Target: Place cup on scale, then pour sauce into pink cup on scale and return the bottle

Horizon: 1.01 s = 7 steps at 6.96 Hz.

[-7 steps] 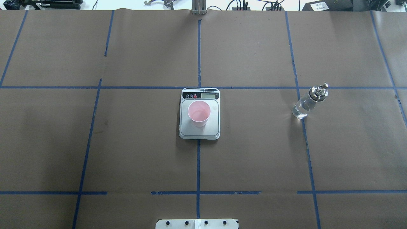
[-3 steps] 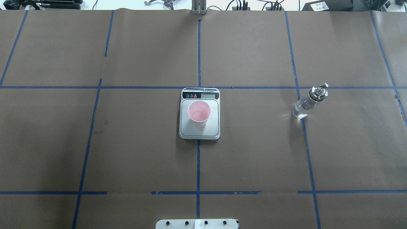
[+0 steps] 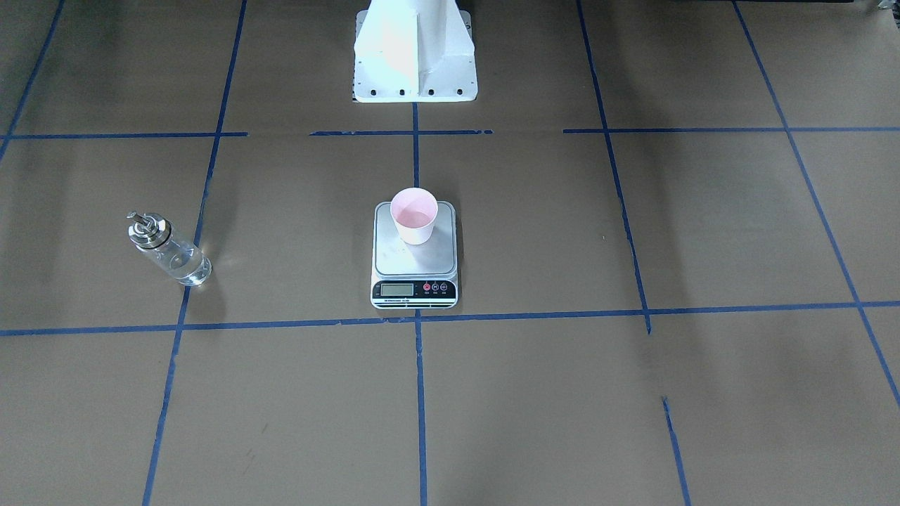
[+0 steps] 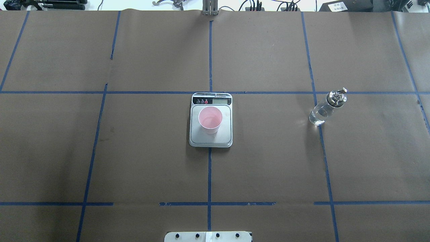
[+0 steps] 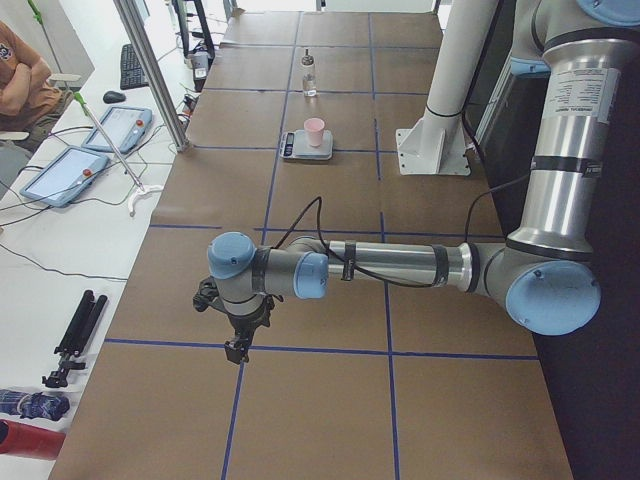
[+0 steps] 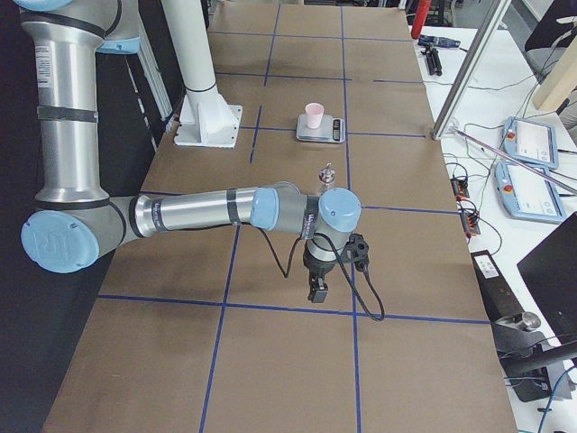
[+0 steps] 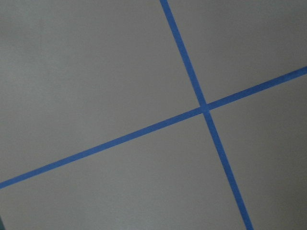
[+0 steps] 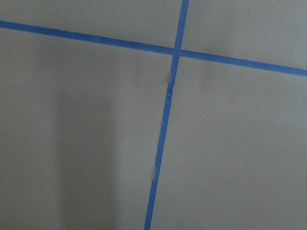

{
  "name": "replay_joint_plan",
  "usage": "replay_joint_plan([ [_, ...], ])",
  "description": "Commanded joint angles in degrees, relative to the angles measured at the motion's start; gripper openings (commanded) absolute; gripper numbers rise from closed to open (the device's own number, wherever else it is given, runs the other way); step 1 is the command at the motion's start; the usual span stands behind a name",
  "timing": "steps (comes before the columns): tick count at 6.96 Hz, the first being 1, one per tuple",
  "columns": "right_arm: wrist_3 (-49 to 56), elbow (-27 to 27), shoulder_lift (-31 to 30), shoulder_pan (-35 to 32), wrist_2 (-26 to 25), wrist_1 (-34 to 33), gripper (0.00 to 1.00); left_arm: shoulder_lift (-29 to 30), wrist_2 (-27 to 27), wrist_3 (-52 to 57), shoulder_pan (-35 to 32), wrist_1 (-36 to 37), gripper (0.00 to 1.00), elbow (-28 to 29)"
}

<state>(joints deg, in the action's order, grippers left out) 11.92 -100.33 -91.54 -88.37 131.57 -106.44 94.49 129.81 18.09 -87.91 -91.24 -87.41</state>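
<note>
Cup [image 4: 210, 118] on scale [image 4: 225, 136], as before

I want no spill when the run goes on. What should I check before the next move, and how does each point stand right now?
1. Cup upright on the scale platform: ok.
2. Bottle standing upright on the table, apart from the scale, on the robot's right: ok.
3. Nothing standing between bottle and scale in the overhead view: ok.
4. Right gripper and left gripper away from cup and bottle: ok.
5. Grippers open: cannot tell, as they show only in the side views.
6. Reading on the scale's display and whether the cup is already filled: cannot tell, too small.
</note>
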Motion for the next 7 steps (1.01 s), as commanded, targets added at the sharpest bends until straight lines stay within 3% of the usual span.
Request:
replay_joint_plan([
  [1,-0.06,0.39,-0.22,-0.39,0.00,0.00,1.00,-1.76,1.23,0.02,-0.33,1.24,1.00,-4.15],
  [3,0.03,0.48,-0.65,-1.27,0.09,0.09,1.00,-2.46,1.06,0.02,-0.68,1.15,1.00,-5.48],
  [7,-0.15,6.71,-1.62,-3.03,0.00,6.67,1.00,-3.78,0.80,0.10,-0.69,0.89,1.00,-4.52],
])
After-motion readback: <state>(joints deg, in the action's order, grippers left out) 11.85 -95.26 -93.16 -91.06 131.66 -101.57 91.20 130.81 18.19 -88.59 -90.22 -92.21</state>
